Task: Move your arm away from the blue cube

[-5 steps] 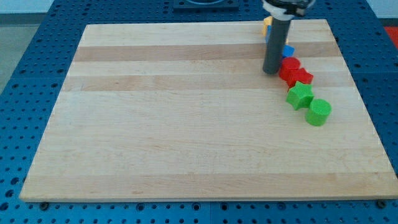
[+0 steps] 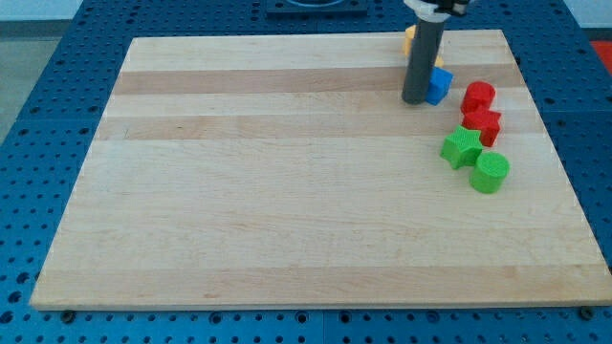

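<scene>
The blue cube (image 2: 439,85) sits near the view's top right of the wooden board (image 2: 287,191). My tip (image 2: 415,99) rests on the board right against the cube's left side, and the rod hides part of the cube. A yellow block (image 2: 409,38) peeks out behind the rod near the board's top edge.
A red cylinder (image 2: 478,96) and a red star-like block (image 2: 482,124) lie right of the blue cube. Below them are a green star (image 2: 462,147) and a green cylinder (image 2: 491,172). The board's right edge is close by.
My tip has moved slightly up the view. The two red blocks have shifted right, away from the rod, and more of the blue cube now shows.
</scene>
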Controlling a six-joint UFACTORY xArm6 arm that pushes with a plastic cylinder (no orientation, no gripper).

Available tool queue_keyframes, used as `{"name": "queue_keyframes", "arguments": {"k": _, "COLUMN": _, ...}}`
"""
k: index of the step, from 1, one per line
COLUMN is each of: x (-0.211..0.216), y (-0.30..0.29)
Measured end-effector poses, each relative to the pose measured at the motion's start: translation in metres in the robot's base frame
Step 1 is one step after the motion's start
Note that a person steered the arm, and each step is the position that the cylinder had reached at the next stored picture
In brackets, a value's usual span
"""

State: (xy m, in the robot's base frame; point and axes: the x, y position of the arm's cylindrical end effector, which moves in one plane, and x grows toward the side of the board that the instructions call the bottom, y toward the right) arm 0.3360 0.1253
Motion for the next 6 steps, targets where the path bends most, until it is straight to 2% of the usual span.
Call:
{"name": "queue_keyframes", "arguments": {"k": 3, "x": -0.004, "y": -0.099}}
{"name": "queue_keyframes", "arguments": {"k": 6, "x": 0.006, "y": -0.269}}
